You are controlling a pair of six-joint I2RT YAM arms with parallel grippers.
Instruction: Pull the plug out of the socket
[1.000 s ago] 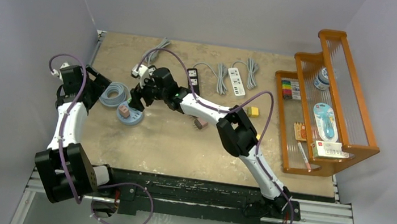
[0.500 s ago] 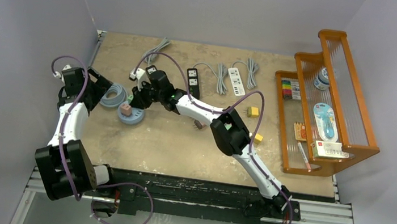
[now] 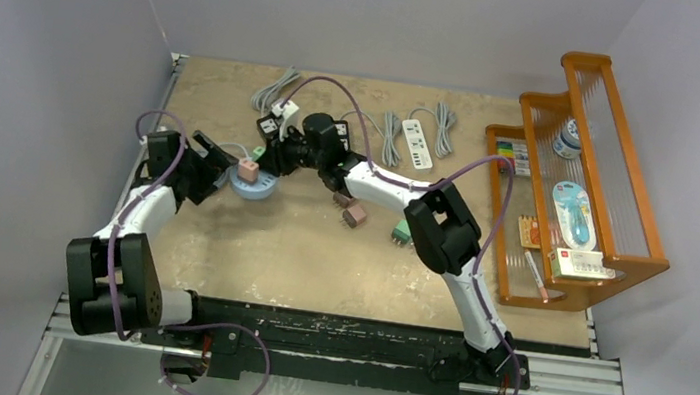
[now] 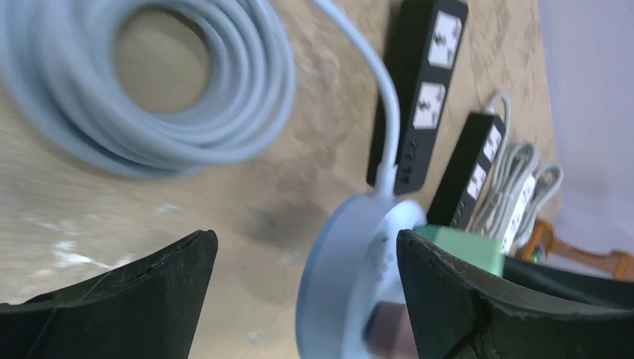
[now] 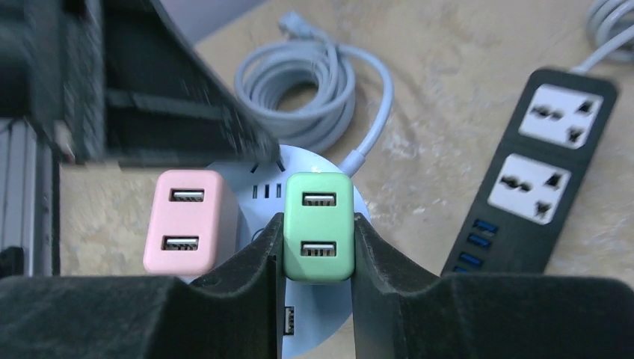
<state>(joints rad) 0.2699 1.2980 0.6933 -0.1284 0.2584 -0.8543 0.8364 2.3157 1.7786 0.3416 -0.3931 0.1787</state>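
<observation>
A round pale-blue socket (image 3: 262, 194) hangs above the table with a pink plug (image 3: 248, 169) and a green plug (image 5: 318, 187) standing side by side on it. My right gripper (image 5: 318, 221) is shut on the green plug, one finger on each side; in the top view this gripper (image 3: 267, 155) sits just behind the socket. My left gripper (image 4: 303, 250) is open, and the rim of the socket (image 4: 336, 277) lies between its fingers, closer to the right one. In the top view the left gripper (image 3: 222, 168) reaches the socket from the left.
A coil of grey cable (image 4: 149, 75) lies just behind the socket. A black power strip (image 5: 534, 194) and a white one (image 3: 417, 143) lie further back. Loose plugs (image 3: 355, 216) are scattered right of the socket. A wooden shelf (image 3: 569, 184) stands at the right.
My right gripper has shut on the green plug. The left arm swung right up to the socket. The socket and my right gripper have shifted right and towards the back.
</observation>
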